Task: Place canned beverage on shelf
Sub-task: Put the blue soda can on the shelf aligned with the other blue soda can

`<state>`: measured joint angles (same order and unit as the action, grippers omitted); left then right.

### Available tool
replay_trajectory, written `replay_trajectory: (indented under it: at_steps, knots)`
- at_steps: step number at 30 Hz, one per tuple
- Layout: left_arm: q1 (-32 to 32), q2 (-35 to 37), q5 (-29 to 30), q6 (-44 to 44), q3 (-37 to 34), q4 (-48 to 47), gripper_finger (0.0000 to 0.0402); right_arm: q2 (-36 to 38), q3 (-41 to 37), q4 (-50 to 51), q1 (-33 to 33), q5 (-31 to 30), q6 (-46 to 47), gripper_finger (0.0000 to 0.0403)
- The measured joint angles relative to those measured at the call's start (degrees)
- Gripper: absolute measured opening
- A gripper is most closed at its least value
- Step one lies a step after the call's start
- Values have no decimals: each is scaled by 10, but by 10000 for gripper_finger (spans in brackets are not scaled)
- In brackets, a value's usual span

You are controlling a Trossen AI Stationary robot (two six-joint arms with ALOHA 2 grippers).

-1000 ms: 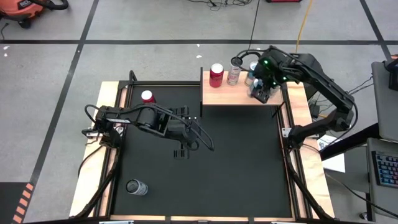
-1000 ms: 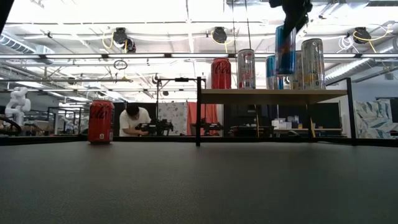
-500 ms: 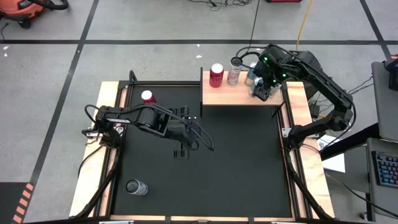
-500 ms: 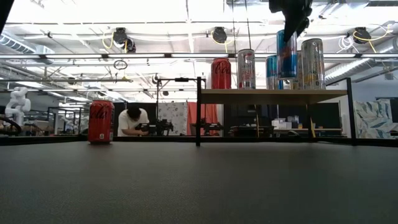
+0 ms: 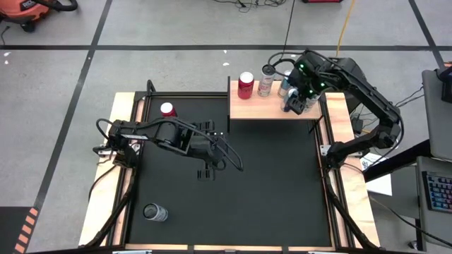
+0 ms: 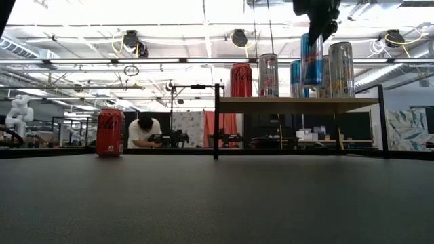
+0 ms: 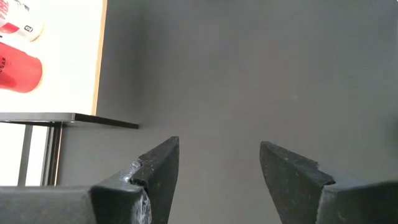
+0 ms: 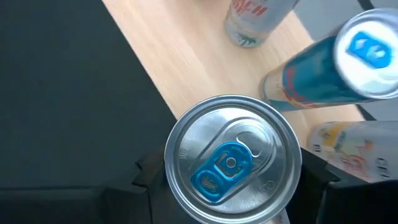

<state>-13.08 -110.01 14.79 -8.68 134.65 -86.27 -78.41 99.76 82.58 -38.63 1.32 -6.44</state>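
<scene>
The shelf is a pale-wood board on black supports at the table's far right. My right gripper is above its right part, shut on a blue and silver can. That can's top shows between the fingers in the right wrist view. A red can, a white can, another blue can and a tall pale can stand on their bases on the shelf. My left gripper hangs open over the middle of the black table, with nothing between its fingers. My right gripper pinches the blue can's side wall near its top, one finger on each side. The fingers come from above, slanting down. The can hangs upright below them, its base a little clear of the shelf board.
A red can stands on the table at the far left. Another can is near the left front corner. Wooden strips edge the table. A person works far behind the table.
My right gripper has shifted slightly toward the table's far edge over the shelf and rolled a little. Its blue can has sunk slightly, leaned midway and now hangs upright.
</scene>
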Motion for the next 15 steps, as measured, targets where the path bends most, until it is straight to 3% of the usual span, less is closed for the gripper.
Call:
replay_trajectory:
  at_steps: [8,15]
  knots:
    - [0,0,0,0,0,0,225,0,-55,-19,0,-15,-21,199]
    - [0,0,0,2,0,0,225,3,-56,-43,0,-3,-29,202]
